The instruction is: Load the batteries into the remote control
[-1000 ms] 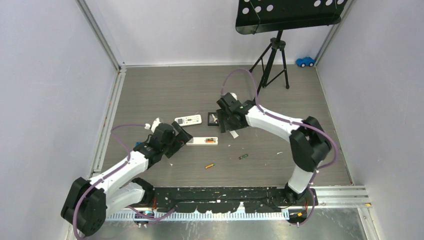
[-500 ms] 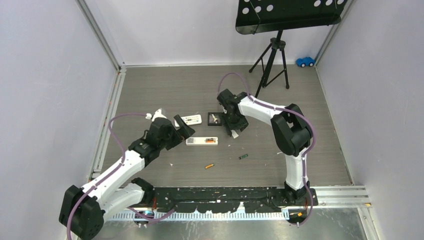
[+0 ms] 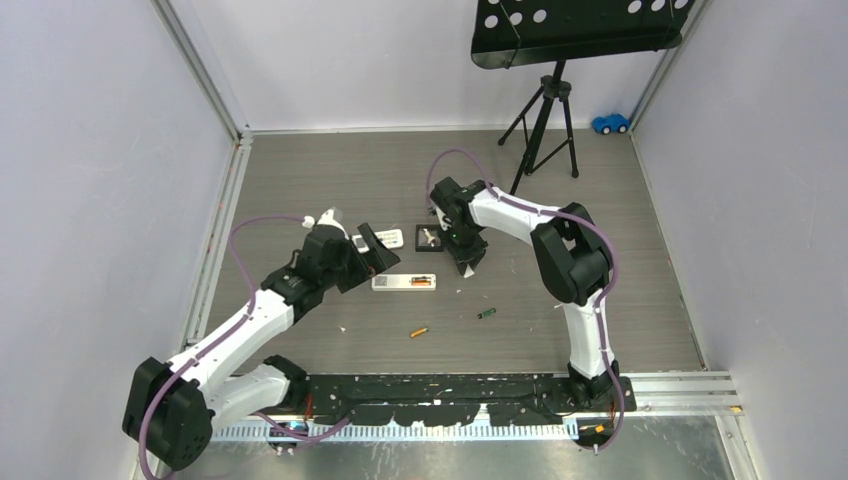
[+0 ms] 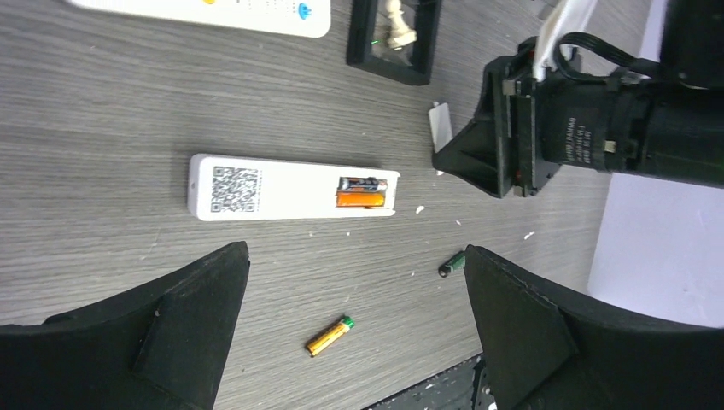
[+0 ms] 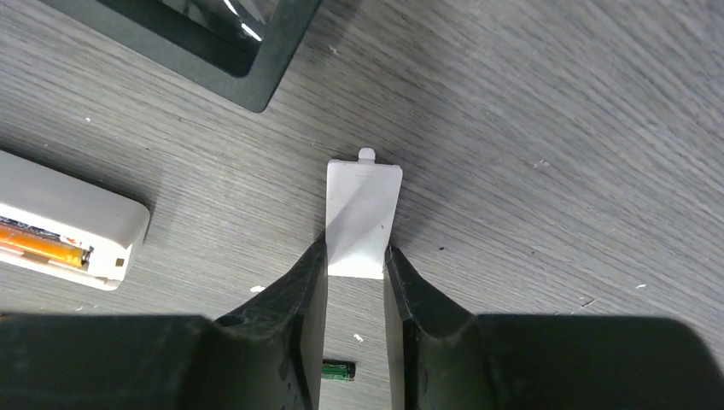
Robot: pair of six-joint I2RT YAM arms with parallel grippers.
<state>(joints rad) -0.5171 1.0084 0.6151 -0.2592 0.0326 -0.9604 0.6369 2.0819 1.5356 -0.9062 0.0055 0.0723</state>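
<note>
Grey table: right jaws pinch white cover, left jaws gape empty, remote hides its buttons.

We see the jaws of our right gripper closed against the two long edges of a flat white cover, pinching its near end. The small tab on its far end points away from us. The cover casts a shadow to its right on the grey wood-grain desk. At the left edge lies one end of the remote control, its compartment uncovered, with an orange battery seated inside. A black frame fills the upper left corner, apart from the cover. Low in view, between the jaws, a green-and-black battery lies on the desk.
</note>
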